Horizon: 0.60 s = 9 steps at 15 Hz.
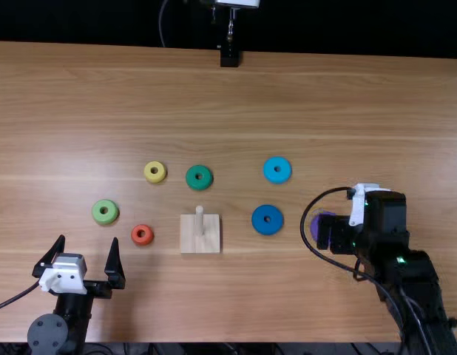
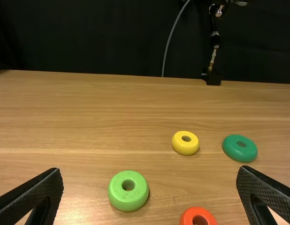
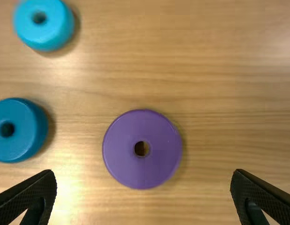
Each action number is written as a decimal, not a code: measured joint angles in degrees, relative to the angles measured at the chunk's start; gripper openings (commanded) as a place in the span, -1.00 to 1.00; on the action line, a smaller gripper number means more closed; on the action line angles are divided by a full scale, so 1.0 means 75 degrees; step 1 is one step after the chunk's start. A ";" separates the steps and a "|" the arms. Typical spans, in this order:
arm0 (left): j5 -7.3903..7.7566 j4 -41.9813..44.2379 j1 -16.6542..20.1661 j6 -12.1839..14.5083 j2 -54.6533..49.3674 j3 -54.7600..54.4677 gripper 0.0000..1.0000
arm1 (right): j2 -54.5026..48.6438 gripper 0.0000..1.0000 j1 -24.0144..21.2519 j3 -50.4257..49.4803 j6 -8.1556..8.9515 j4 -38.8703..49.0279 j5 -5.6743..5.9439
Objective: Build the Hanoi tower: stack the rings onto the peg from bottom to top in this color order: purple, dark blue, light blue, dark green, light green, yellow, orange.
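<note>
Glossy purple ring, smooth lt. brn. wood table.

Lettering and labels: none legible in the top view or in either wrist view. Brands, numbers and signs: likewise none that can be read.
</note>
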 measured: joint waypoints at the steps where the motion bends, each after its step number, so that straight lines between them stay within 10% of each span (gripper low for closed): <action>1: 0.0003 0.0000 0.0000 -0.0003 0.0000 0.0000 1.00 | 0.0353 1.00 0.0000 0.0000 0.0012 0.0204 0.0000; 9: 0.0003 0.0003 0.0000 -0.0006 0.0000 0.0000 1.00 | 0.1778 1.00 0.0000 0.0029 0.0050 0.1542 -0.0003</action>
